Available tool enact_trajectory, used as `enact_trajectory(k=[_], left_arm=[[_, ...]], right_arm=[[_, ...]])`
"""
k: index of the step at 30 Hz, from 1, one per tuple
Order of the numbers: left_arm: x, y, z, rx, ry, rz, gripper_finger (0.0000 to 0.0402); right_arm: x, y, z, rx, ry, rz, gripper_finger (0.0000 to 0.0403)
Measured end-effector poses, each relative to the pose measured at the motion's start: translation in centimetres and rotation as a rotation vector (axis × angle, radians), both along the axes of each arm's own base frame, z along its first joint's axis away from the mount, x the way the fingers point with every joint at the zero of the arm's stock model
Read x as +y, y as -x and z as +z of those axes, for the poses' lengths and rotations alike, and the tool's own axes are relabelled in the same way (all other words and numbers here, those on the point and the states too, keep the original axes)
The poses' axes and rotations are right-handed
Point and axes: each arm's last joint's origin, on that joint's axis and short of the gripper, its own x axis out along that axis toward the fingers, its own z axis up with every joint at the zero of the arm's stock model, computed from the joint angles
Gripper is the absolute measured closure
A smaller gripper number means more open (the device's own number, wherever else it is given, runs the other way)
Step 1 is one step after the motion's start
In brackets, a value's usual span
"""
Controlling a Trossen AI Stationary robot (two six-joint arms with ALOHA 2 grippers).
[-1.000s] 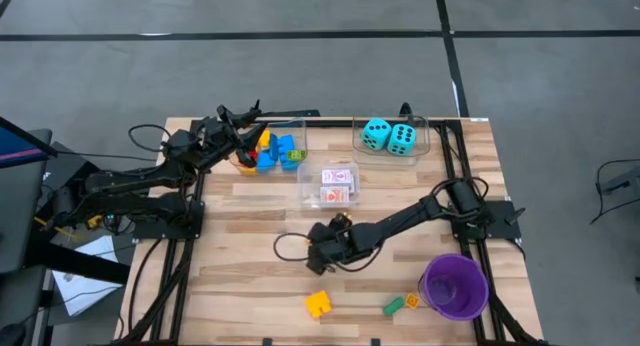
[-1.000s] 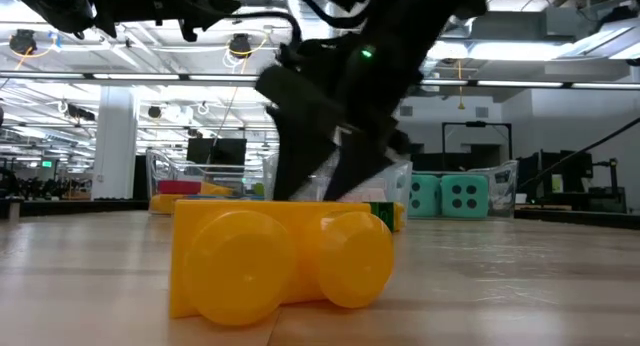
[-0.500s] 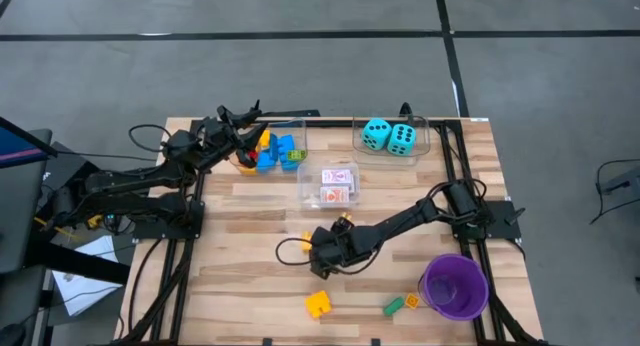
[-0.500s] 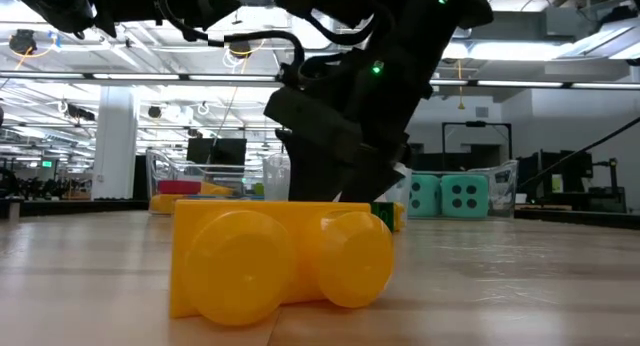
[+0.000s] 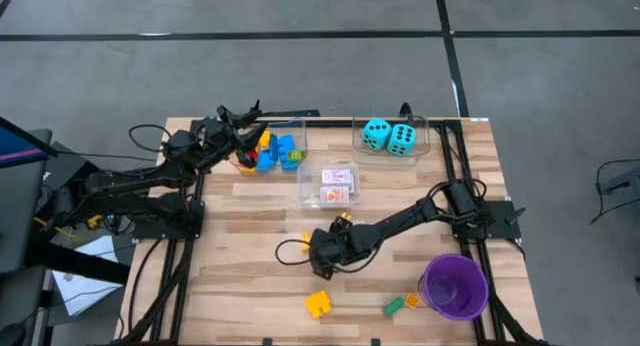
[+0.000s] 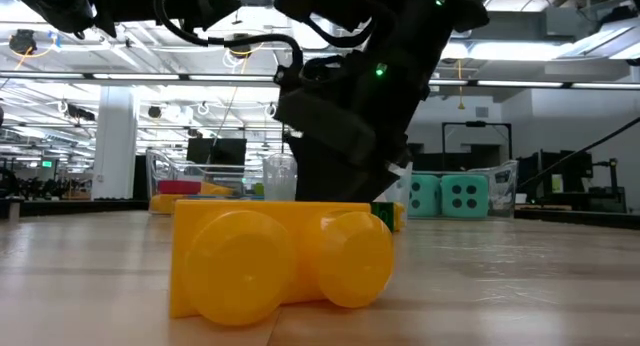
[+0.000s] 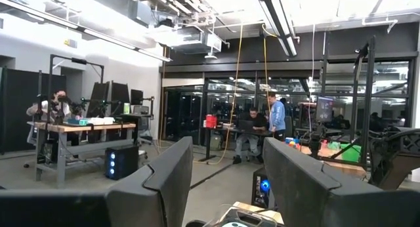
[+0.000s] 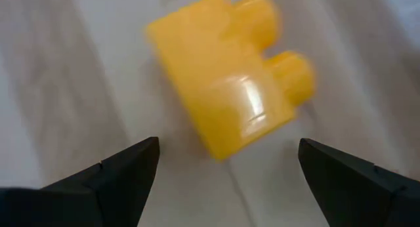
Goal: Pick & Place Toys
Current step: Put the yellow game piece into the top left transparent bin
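Hovering low over the table, the right hand has its fingers spread wide with nothing between them; in the right wrist view a yellow brick lies on the wood just beyond the fingertips, untouched.

- Yellow brick: on the table's near edge, just in front of the right hand; fills the foreground of the low view, studs turned toward the camera.
- Green brick with a small orange piece beside it: near edge, just left of the purple cup.
- Left hand: at the far left corner, raised over the clear bin of mixed bricks; fingers part open, nothing seen between them in the left wrist view, which looks out into the room.
- Two turquoise dice: together in a clear bin at the far right.
- One purple-and-white and one red-and-white card pack: in a clear bin at mid-table, between the two arms.
- People show at desks in the room beyond.
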Motion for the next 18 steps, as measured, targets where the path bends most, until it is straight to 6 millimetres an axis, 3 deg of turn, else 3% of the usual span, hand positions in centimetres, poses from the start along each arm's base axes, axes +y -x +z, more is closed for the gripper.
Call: enact_trajectory(k=[7,18], left_arm=[[0.0,0.0,0.0,0.0,0.0,0.0,0.022],[0.0,0.0,0.0,0.002,0.001,0.0,0.022]], right_arm=[[1.6,0.5,0.1,0.033,-0.04,0.137,0.0046],[1.7,1.0,2.7,-0.006,0.001,0.189,0.0046]])
